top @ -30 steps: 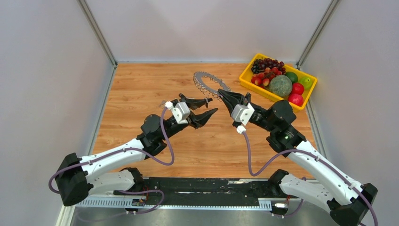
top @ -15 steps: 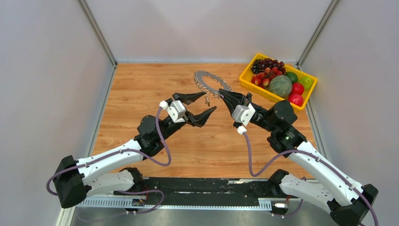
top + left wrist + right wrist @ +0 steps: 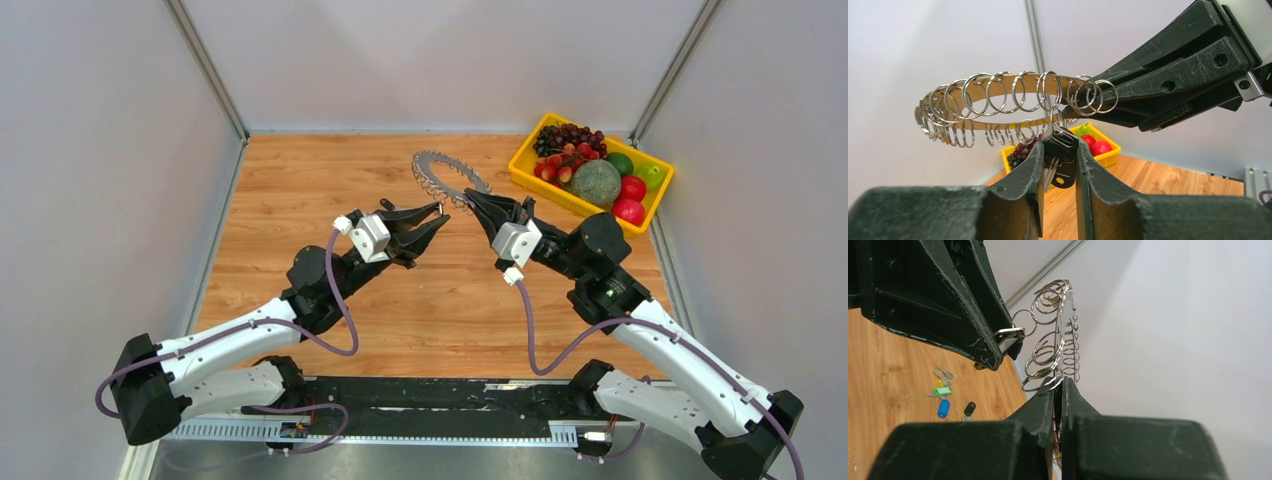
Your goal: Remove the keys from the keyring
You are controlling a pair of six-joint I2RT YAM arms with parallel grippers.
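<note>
The left gripper (image 3: 1059,146) pinches black-headed keys (image 3: 1064,140) hanging from the keyring (image 3: 1003,79). The right gripper (image 3: 1058,385) clamps the keyring's rim, holding it above the tabletop (image 3: 300,200).

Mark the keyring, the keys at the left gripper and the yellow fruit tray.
keyring (image 3: 1003,80), left wrist view, flat band between the loops.
keys (image 3: 1062,146), left wrist view, black head.
yellow tray (image 3: 524,150), top view, left wall.
</note>
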